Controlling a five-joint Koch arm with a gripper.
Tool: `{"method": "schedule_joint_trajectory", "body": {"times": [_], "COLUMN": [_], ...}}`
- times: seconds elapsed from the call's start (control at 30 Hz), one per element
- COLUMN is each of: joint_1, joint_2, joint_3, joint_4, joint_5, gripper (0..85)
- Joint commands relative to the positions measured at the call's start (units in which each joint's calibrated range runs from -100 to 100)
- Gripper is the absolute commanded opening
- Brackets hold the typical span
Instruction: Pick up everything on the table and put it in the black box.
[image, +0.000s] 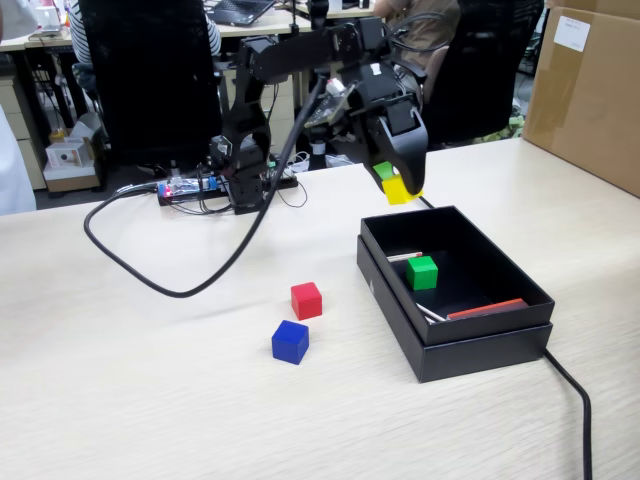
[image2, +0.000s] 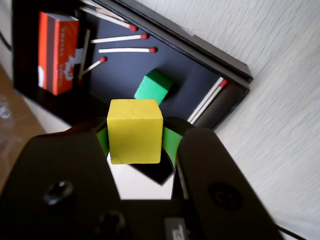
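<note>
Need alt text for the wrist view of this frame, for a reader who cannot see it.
The gripper holds a yellow cube above the open black box. Inside the box lie a green cube, a red matchbox and several loose matches; light wood-grain table surrounds it.

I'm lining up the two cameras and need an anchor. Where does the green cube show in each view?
Fixed view: the green cube lies inside the black box, right of centre, below the pincer.
Wrist view: the green cube is at upper centre on the box floor, just above the yellow cube held in the pincer.
Shared landmark: the yellow cube, gripped above the box in both.
</note>
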Motion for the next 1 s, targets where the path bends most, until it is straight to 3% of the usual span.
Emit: {"method": "schedule_joint_trajectory", "body": {"times": [0.0,0.37,0.5,0.63,0.8,0.9,0.97], "joint_1": [0.3,1.2,1.1,0.2,-2.6,-6.2,-9.3], "joint_2": [4.9,18.3,16.9,8.1,-7.9,-18.5,-20.1], "joint_3": [6.0,12.3,10.1,6.2,2.2,-5.7,-13.0], "joint_4": [0.1,0.1,0.1,0.1,0.1,0.1,0.2], "joint_5": [0.9,2.7,2.8,2.7,1.2,-1.3,-3.1], "gripper": [7.2,8.5,26.9,27.9,27.8,27.8,33.9]}}
